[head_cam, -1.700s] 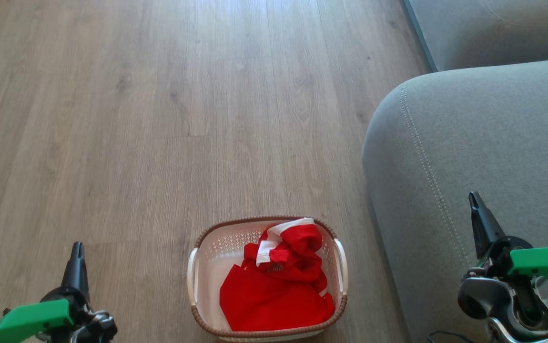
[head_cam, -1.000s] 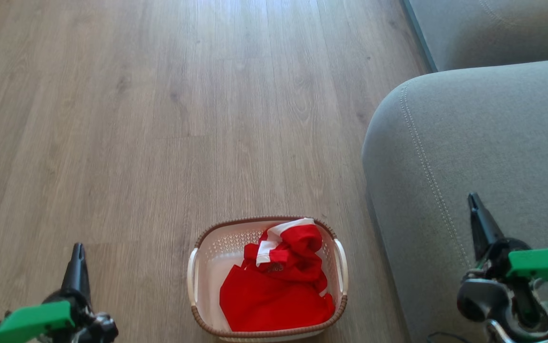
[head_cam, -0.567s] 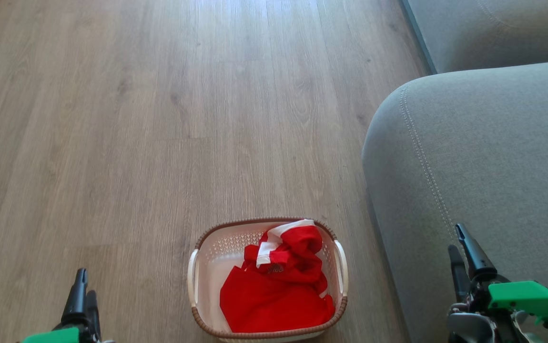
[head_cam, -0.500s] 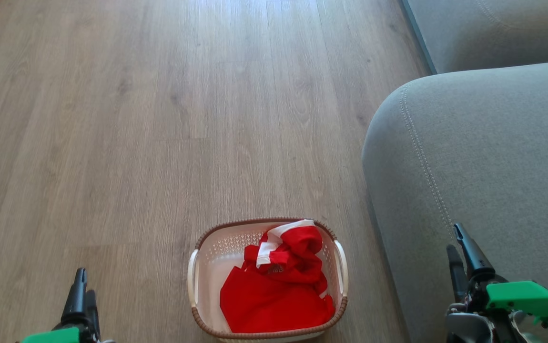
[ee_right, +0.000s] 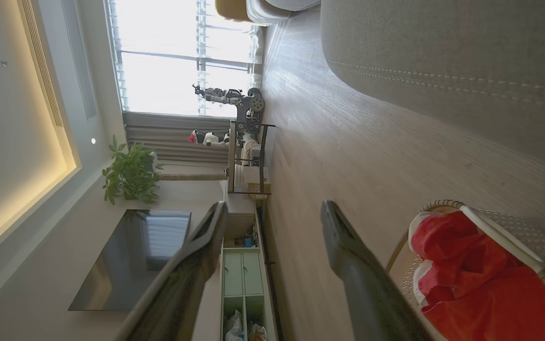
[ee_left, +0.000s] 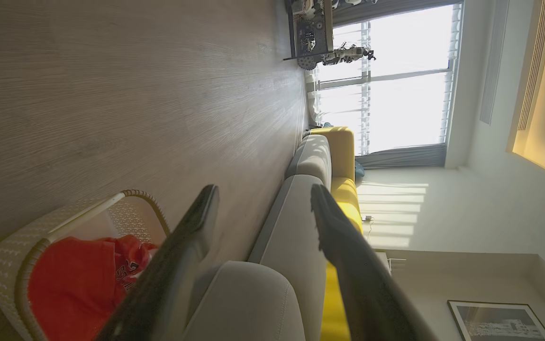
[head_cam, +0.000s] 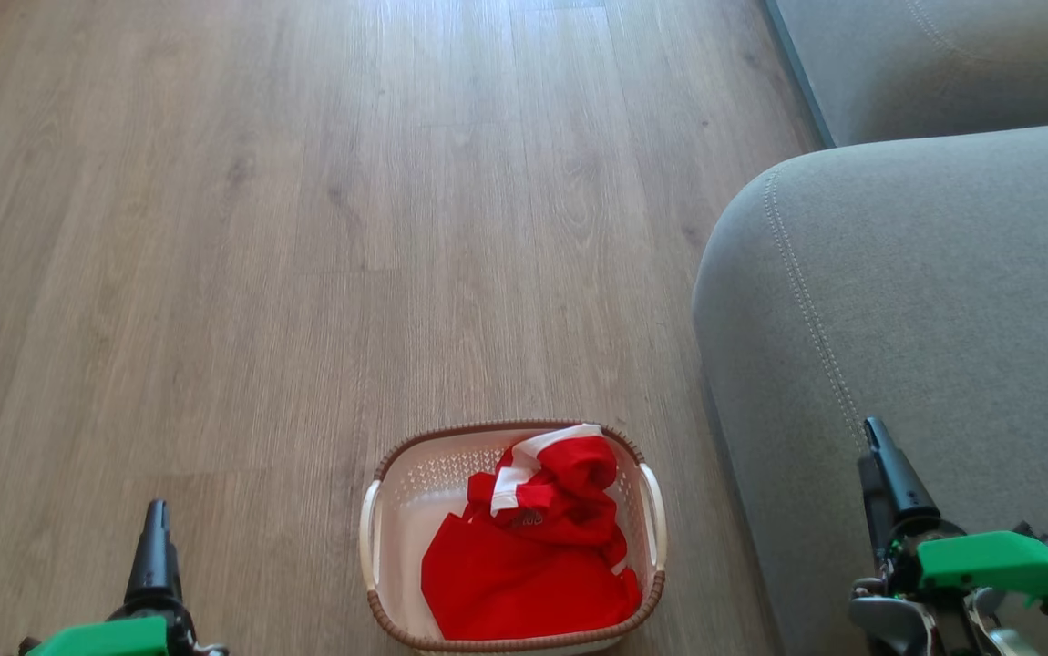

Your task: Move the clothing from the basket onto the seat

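As seen from the head, the basket [head_cam: 392, 510] stands on the wooden floor [head_cam: 305, 228], just beside the seat [head_cam: 925, 301]. The clothing [head_cam: 524, 574] is heaped inside the basket, pushed toward the wall nearer the seat, with a white-trimmed fold riding up at the far rim. Nothing is seen laid on the visible part of the seat, so the task is judged to be at its very start. The left fingers [head_cam: 156, 547] are held low at one side of the basket. The right fingers [head_cam: 888, 478] are shown against the seat's side at the other, presumably so that either arm can be brought in from above.

From the left wrist, the left fingers [ee_left: 182, 251] are seen spread wide with nothing between them. The basket [ee_left: 2, 255] and the red clothing [ee_left: 73, 284] lie off to one side of them, untouched, with the seat [ee_left: 249, 298] beyond.

From the right wrist, the right fingers [ee_right: 358, 274] are likewise parted fully and empty. The clothing [ee_right: 481, 289] is seen bulging above the rim of the basket [ee_right: 542, 251]. This should let it be pinched from the top without the perforated wall being touched.
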